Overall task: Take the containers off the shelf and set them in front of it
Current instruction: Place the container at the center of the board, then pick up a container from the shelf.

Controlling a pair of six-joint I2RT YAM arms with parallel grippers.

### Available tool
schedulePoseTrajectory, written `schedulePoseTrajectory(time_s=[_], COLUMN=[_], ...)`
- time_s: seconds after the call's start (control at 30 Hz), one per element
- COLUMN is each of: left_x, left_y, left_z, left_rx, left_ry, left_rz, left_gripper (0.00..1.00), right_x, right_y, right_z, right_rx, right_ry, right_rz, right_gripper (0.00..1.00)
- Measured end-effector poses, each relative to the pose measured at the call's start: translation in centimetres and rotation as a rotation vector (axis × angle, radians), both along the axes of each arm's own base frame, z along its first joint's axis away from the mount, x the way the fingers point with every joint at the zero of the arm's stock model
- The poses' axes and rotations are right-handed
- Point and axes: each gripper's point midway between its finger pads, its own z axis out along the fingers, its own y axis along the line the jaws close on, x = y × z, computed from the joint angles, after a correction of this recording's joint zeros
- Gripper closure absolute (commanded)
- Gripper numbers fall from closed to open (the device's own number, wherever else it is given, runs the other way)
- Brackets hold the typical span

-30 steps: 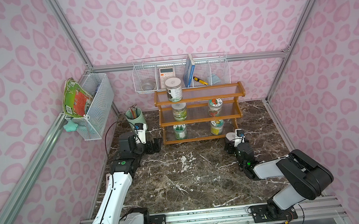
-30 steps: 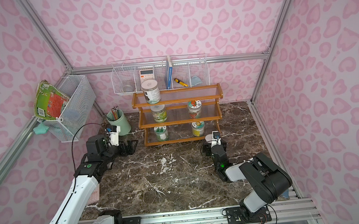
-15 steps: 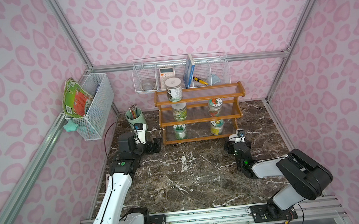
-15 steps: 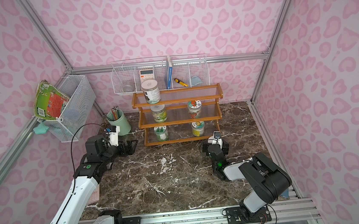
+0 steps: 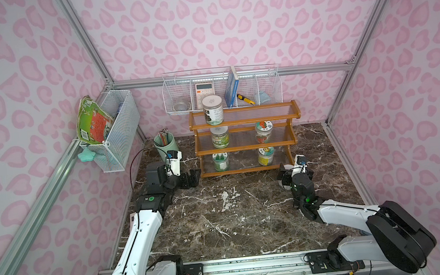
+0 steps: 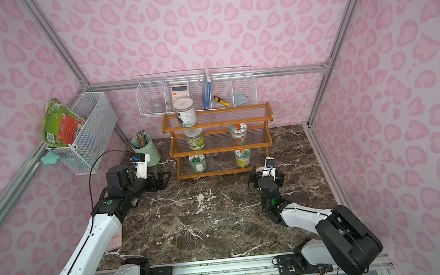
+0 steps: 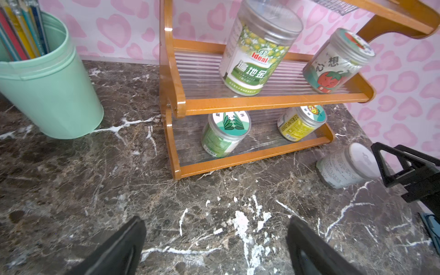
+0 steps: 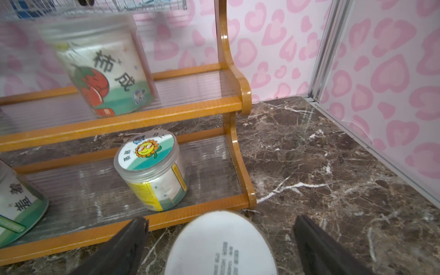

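Jaws of right gripper (image 8: 220,222) spread wide, clasping nothing, straddling plain-lid jar (image 7: 342,167) upright on table (image 5: 234,218), just in front of right foot of shelf (image 5: 252,120)
Jaws of left gripper (image 7: 215,222) apart, empty, high over table near shelf's left end, close to pencil cup (image 5: 165,145)
Five jars up on shelf: top-tier jar (image 5: 213,113) at left; middle tier, green-label jar (image 5: 220,140) at left, tomato jar (image 5: 263,132) at right; bottom tier, tree-lid jar (image 5: 220,161) at left, sunflower jar (image 8: 152,171) at right

Likely trouble, by judgement:
- Finger clipping plain-lid jar on pull-back, from any sideways drift; tip or roll against shelf foot
- Plain-lid jar parked close to shelf front, right by sunflower jar's way out; knock probable on a low, straight reach
- Tight headroom on bottom tier under middle rail; scrape or jam from too steep a lift
- Smooth clear walls on every jar; slip from a shallow or off-centre pinch
- Top-tier jar highest up; topple from a clumsy nudge, with jars below in its fall line
- Pencil cup close to left arm; bump on a wide swing
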Motion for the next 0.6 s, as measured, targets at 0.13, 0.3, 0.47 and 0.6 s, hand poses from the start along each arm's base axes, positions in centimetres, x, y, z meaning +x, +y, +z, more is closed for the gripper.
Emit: schedulePoseTrajectory(time_s=[0.13,0.3,0.47,0.6], left_x=[1.3,3.2,5.2,7.6], left_y=[-1.3,-3.6,-4.9,-5.8], left_z=[5.3,10.2,12.2,13.8], left_rx=[0.0,0.024,0.027,0.014], left_ry=[-0.103,-0.195,-0.25,-0.298], left_rz=[-0.062,-0.167,-0.235,-0.263], left_gripper=[0.03,0.03,0.03,0.03], right_x=[-0.5,-1.7,-3.5,-4.2], right_y=[0.3,1.3,1.4,1.3], right_z=[2.7,4.3,5.1,6.3], right_rx=[0.018,0.036,0.053,0.055], right_ry=[-0.04,-0.056,-0.081,-0.115], right_rz=[0.041,0.144,0.216,0.238], right_gripper=[0.01,0.01,0.01,0.01])
